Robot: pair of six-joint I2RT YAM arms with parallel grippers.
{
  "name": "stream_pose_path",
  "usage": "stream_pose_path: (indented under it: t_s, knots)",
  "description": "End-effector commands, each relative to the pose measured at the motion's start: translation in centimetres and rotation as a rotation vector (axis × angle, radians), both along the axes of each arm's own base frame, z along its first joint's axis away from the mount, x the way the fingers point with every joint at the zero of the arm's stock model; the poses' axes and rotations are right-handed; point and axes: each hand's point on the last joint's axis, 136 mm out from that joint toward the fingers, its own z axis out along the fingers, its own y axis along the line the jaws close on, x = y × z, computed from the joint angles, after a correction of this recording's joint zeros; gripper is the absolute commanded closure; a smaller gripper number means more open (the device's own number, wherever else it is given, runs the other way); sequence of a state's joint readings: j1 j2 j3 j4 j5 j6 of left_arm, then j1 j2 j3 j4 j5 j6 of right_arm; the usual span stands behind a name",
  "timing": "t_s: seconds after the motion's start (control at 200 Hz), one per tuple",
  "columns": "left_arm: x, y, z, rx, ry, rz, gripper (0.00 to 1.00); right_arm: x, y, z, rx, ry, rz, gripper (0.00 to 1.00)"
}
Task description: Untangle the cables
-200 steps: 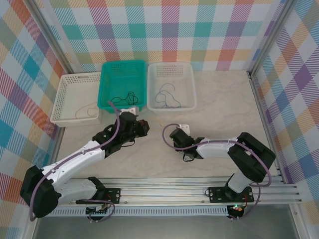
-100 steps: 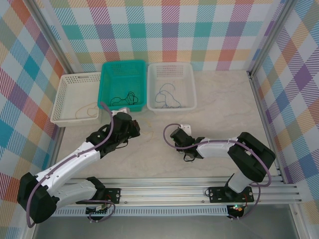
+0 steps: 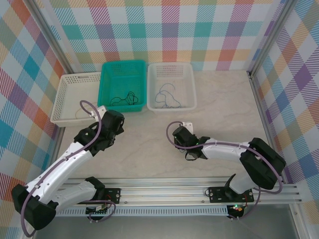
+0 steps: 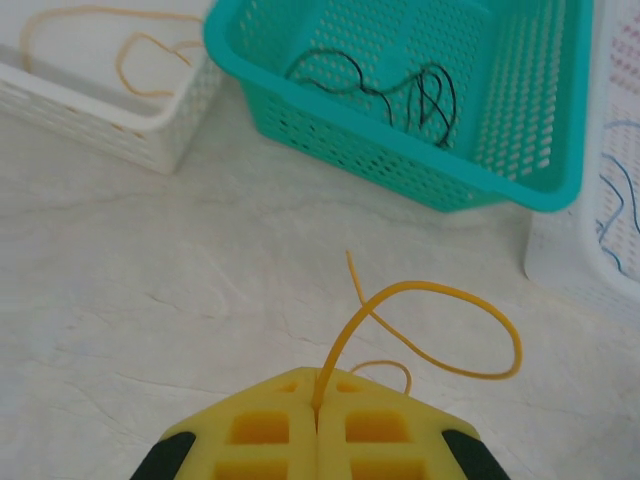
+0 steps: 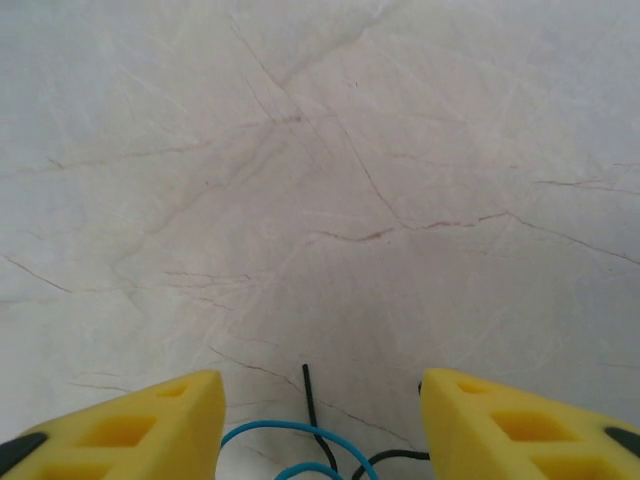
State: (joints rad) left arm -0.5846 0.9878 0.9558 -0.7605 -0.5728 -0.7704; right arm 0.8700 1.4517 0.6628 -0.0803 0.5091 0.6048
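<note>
Your left hand (image 4: 317,405), clenched on the yellow cable (image 4: 440,300), has swung from the teal basket (image 4: 400,170) toward the left white basket (image 4: 120,140), so that strand looks freed. Your right hand (image 5: 320,405) has spread open; the blue and black cables (image 5: 290,435) seem to lie loose on the worktop (image 5: 320,180) between its fingers (image 5: 130,420). No writing shows.

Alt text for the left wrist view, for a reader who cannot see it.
The left gripper is shut on a thin yellow wire that loops above the pale marble tabletop. Beyond stand a teal perforated plastic basket holding black wires, a white perforated basket on the left with tan wire, and a second white basket on the right with blue wire.
</note>
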Motion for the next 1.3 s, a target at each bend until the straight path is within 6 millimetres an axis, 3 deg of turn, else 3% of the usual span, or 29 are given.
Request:
stream_pose_path:
  t_s: [0.0, 0.13, 0.39, 0.675, 0.88, 1.055, 1.295]
  knots:
    - [-0.8, 3.4, 2.9, 0.105, -0.057, 0.107, 1.00, 0.7, 0.0, 2.8, 0.026, -0.057, -0.005, 0.40]
    - [-1.2, 4.9, 4.5, 0.177, -0.078, 0.151, 1.00, 0.8, -0.4, 4.7, 0.039, -0.093, -0.015, 0.34]
    - [-0.8, 6.0, 6.7, 0.257, -0.111, 0.179, 1.00, 0.8, -1.9, 7.7, 0.072, -0.167, -0.061, 0.27]
    - [-0.5, 6.7, 7.8, 0.281, -0.118, 0.202, 1.00, -0.2, -4.6, 7.5, 0.102, -0.181, -0.151, 0.16]
    - [0.4, 7.5, 9.8, 0.302, -0.141, 0.219, 1.00, -1.0, -5.9, 7.6, 0.115, -0.186, -0.179, 0.13]
    - [1.9, 9.9, 9.9, 0.292, -0.109, 0.277, 1.00, -1.5, -7.0, 7.8, 0.127, -0.202, -0.208, 0.09]
    - [5.6, 13.2, 10.0, 0.256, -0.059, 0.327, 1.00, -2.1, -8.0, 7.9, 0.129, -0.206, -0.227, 0.02]
